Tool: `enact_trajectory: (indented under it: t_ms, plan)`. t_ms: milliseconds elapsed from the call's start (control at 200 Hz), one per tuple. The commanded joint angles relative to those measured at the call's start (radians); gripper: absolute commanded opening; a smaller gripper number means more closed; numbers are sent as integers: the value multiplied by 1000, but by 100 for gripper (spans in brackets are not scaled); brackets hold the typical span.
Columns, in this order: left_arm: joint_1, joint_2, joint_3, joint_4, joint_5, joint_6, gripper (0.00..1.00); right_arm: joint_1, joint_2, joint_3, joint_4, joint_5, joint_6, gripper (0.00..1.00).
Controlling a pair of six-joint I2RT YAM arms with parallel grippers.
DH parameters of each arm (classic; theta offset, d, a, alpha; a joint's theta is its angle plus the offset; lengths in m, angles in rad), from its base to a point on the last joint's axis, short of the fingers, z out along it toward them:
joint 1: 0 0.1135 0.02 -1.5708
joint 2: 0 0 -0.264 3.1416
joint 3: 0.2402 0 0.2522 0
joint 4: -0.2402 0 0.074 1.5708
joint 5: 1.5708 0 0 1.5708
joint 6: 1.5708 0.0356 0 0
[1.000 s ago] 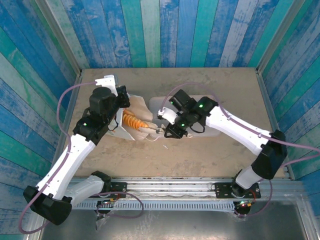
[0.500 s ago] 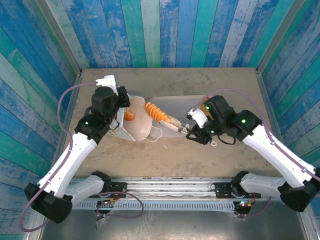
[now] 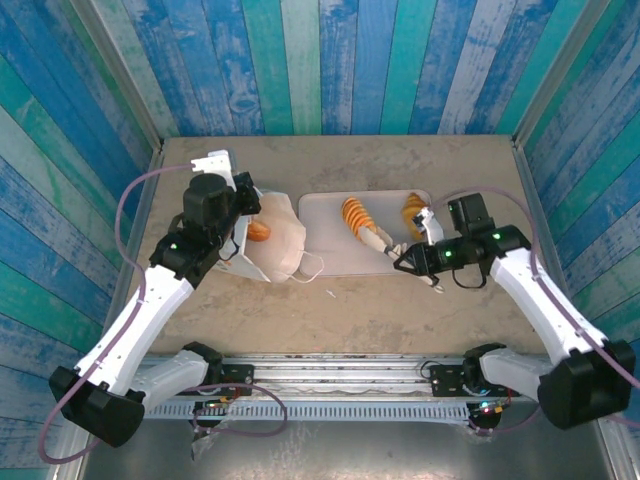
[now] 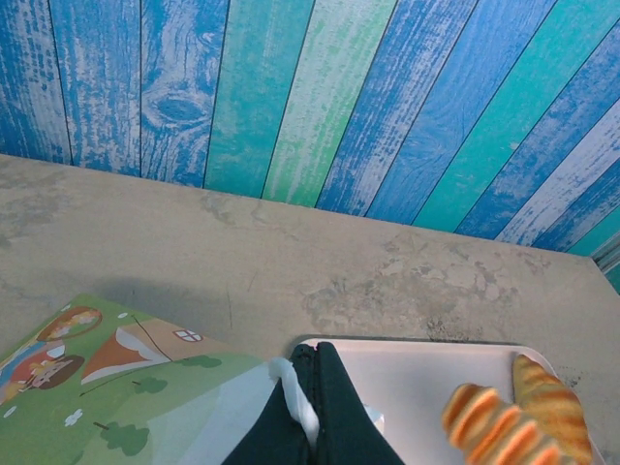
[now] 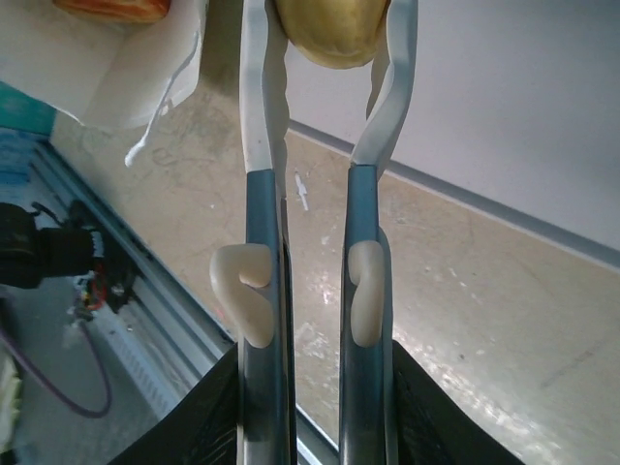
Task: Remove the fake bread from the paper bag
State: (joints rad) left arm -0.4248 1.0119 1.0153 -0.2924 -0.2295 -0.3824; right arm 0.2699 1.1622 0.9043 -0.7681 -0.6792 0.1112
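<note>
Looking down from the top camera, I see blue and green plank walls (image 3: 330,65) closing in a tan table (image 3: 400,160) on three sides. A pale tray (image 3: 330,215) lies flat on the right half of the table, and the paper bag (image 3: 285,245) sits just to its left with its mouth turned toward the tray. The bag's near corner overlaps the tray's left edge.

My left gripper (image 3: 243,215) is at the far-left rim of the bag. On the left wrist camera its dark fingers (image 4: 325,417) are pressed together on a strip of white bag paper, and the green printed side (image 4: 126,387) spreads out below and to the left.

A ridged orange croissant (image 3: 355,214) (image 3: 370,235) is outside the bag and above the middle of the tray, pinched at one end by the tongs in my right gripper. On the right wrist camera the tongs' long white ends (image 5: 257,116) bow around a golden end of it (image 5: 329,29). I cannot tell whether it touches the tray.

A second pastry (image 3: 413,212) lies on the tray's far-right corner, apart from the held one. An orange piece (image 3: 258,230) shows inside the bag's mouth, close to the left gripper. A thin white cord handle (image 3: 312,265) trails from the bag onto the table.
</note>
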Motion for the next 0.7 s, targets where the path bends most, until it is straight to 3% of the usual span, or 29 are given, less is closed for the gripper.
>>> enact_trajectory:
  t_ms: [0,175,461,691]
  plan:
    - [-3,-18,-14,32,2,-10,0,-16,39,-40,122,-152,82,35]
    - [-4,-10,-18,46,15,-20,0,-55,96,-98,149,-142,120,36]
    - [-3,-1,-4,59,21,-13,0,-100,128,-113,68,-60,92,47]
    - [-2,-16,-17,64,19,-15,0,-95,113,5,-71,120,21,49]
